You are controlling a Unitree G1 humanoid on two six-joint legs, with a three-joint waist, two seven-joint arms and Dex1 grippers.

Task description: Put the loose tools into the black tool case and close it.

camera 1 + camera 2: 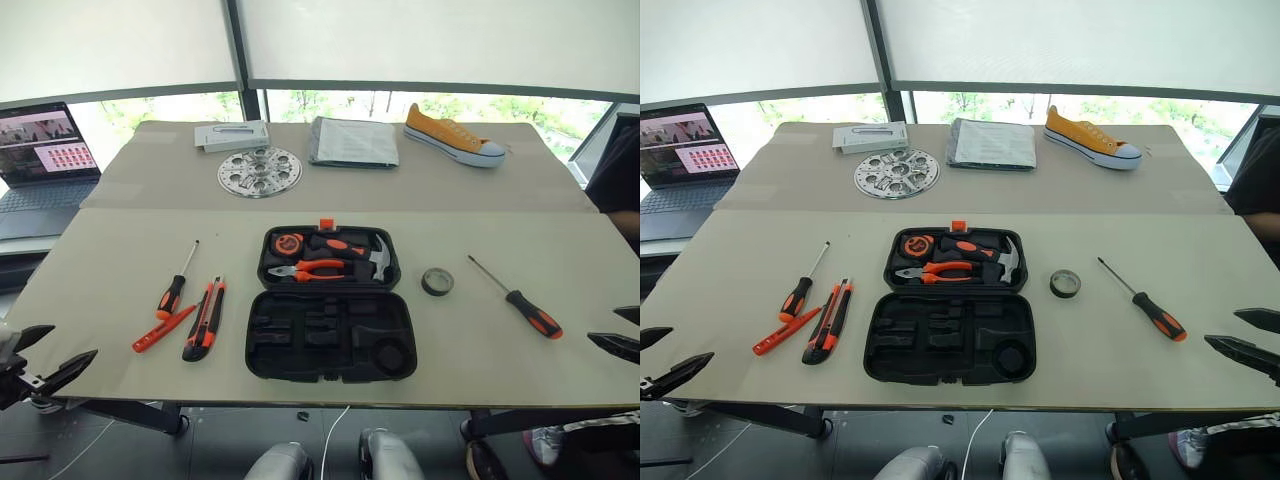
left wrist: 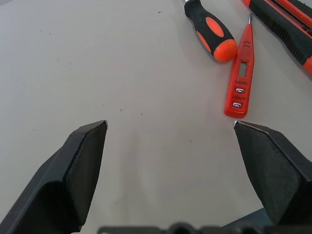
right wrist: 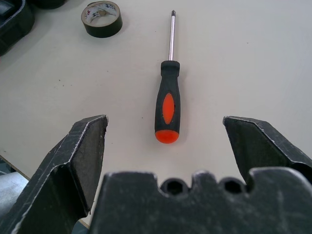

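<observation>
The black tool case [image 1: 300, 347] lies open in the middle of the table. Its far half holds orange-handled pliers, a hammer and a tape measure, and the moulded slots of its near half are bare. To its left lie a black-and-orange screwdriver [image 1: 172, 295], a slim orange tool [image 1: 162, 329] and a utility knife [image 1: 204, 320]. On its right are a black tape roll [image 1: 437, 282] and a second screwdriver [image 1: 530, 312]. My left gripper [image 1: 73, 341] hangs open at the table's near left corner, short of the slim orange tool [image 2: 240, 78]. My right gripper [image 1: 603, 325] is open near the right edge, facing the second screwdriver's handle [image 3: 167, 105].
At the back of the table are a white box [image 1: 232, 135], a round metal disc [image 1: 259, 172], a grey folded packet [image 1: 352, 141] and a yellow shoe [image 1: 453, 135]. A laptop [image 1: 45, 150] stands off the table at far left. A person's dark sleeve [image 1: 620, 180] shows at the right.
</observation>
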